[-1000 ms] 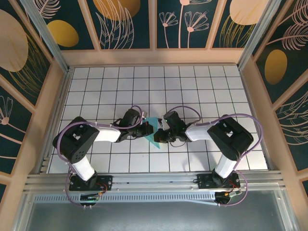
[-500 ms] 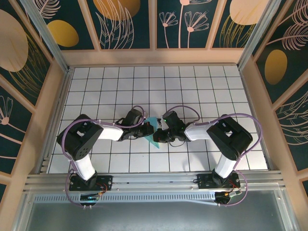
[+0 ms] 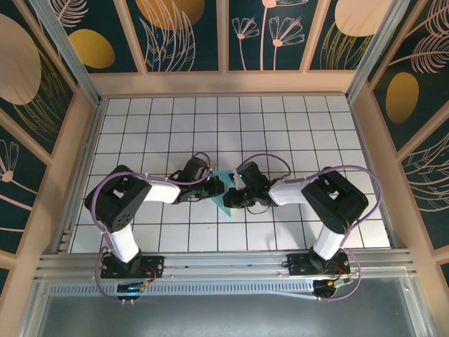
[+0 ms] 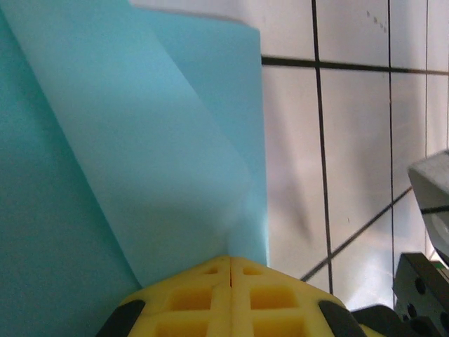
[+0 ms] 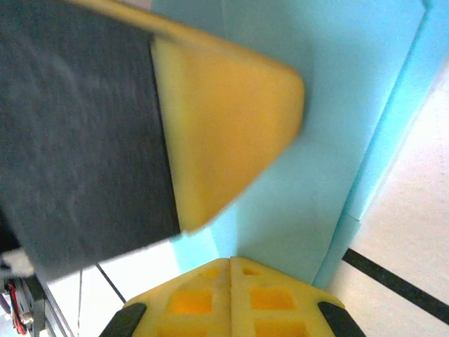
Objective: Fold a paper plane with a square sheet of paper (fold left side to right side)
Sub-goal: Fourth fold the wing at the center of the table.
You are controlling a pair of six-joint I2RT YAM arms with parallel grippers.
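Observation:
The turquoise sheet of paper [image 3: 226, 201] lies folded into a small pointed shape on the grid table, between the two arms. In the left wrist view the paper [image 4: 105, 175] shows a paler folded layer with a slanted crease. My left gripper [image 4: 230, 260] is shut, its yellow tips resting on the paper near its right edge. My right gripper [image 5: 231, 261] is shut too, tips down on the paper [image 5: 337, 119]. The left gripper's yellow finger [image 5: 224, 119] sits just ahead of it. From above, the left gripper [image 3: 219, 188] and the right gripper [image 3: 232, 192] almost meet over the paper.
White tiles with black grid lines [image 3: 280, 126] surround the paper. Wooden walls [image 3: 224, 83] with dark patterned panels close in the back and both sides. The right arm's dark body [image 4: 428, 203] stands at the right edge of the left wrist view.
The left arm has reached slightly further to the right, and its gripper has slid a little along the paper. The right gripper has barely moved. Both stay shut.

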